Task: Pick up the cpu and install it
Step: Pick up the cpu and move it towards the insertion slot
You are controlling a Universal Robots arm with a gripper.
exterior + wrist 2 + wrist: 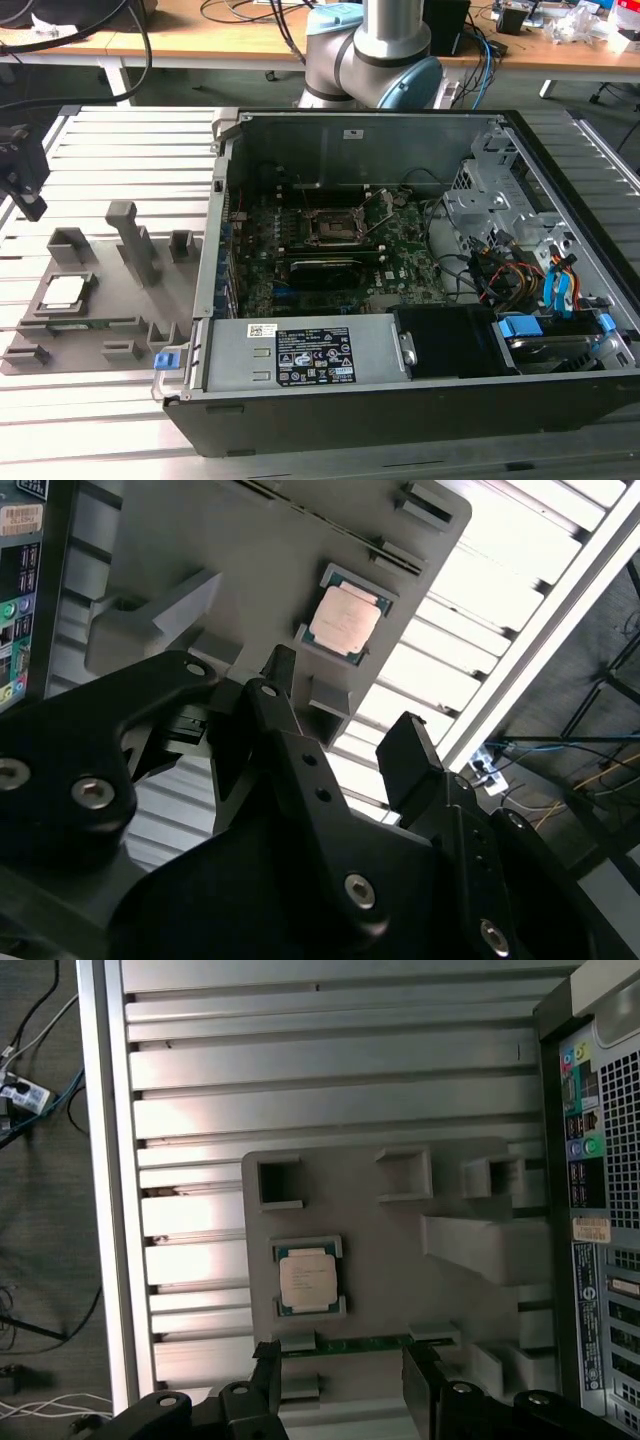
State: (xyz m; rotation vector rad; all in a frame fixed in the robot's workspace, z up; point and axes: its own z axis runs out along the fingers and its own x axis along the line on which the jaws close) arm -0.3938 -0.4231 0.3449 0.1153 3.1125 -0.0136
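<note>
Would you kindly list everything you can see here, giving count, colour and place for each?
cpu: one, silver-grey, lying in a recess of the tray.
tray: one, grey, on the table, at the exterior view's left of the case.
case: one, black, open, on the table.
motherboard: one, green, inside the case.
socket: one, black with metal frame, on the motherboard.
power supply: one, grey, along the case's near wall.
table: one, silver, slotted, under tray and case.
arm: one, grey and light blue, behind the case.
gripper: one, black, near the tray's edge, fingers open, holding nothing.
</note>
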